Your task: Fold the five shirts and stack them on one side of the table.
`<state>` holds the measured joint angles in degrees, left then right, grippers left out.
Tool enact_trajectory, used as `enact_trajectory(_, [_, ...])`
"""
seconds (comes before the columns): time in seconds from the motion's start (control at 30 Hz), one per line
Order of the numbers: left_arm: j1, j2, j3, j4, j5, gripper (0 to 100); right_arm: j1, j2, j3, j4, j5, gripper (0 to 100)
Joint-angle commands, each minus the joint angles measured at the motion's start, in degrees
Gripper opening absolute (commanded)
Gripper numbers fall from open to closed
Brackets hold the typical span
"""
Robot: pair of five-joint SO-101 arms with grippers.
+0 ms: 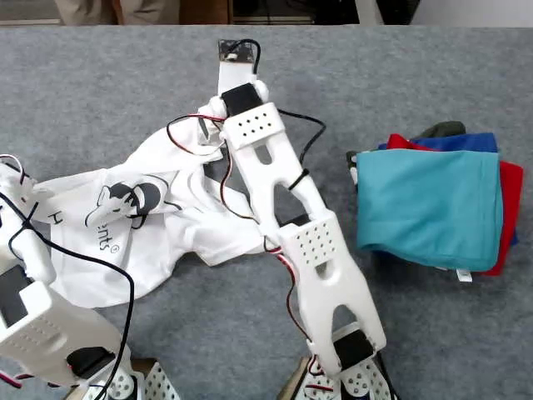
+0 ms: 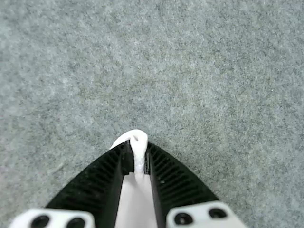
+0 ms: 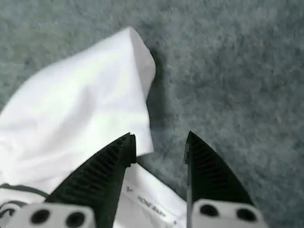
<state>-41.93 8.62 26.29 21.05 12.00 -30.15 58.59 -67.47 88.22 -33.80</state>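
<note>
A crumpled white shirt [image 1: 158,217] with a dark printed figure lies left of the table's middle. My left gripper [image 2: 137,146] is shut on a pinch of the white shirt [image 2: 137,137], just above the grey cloth; in the high view the left gripper's fingers are out of sight. My right gripper [image 3: 160,137] stands open over a folded edge of the white shirt [image 3: 85,104], one finger on the fabric and the other over bare table. The right arm [image 1: 283,208] stretches across the shirt's right side towards its far end.
At the right stands a stack of folded shirts: teal [image 1: 429,208] on top, red [image 1: 510,192], blue [image 1: 466,142] and a dark one [image 1: 441,129] beneath. Grey cloth [image 1: 400,75] covers the table. Cables [image 1: 191,133] trail over the white shirt.
</note>
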Motion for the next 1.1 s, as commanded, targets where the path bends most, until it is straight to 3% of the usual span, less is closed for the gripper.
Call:
enact_trajectory(0.0, [-0.26, -0.40, -2.64, 0.26, -0.18, 2, -1.63, 2.15, -5.41, -1.32, -0.88, 18.1])
enact_trajectory(0.53, [-0.26, -0.40, -2.64, 0.26, -0.18, 2, -2.86, 10.33, -18.68, 8.88, -3.78, 18.1])
enact_trajectory(1.07, [-0.26, -0.40, -2.55, 0.26, -0.18, 2, -3.21, 12.53, -18.68, 6.07, -3.96, 18.1])
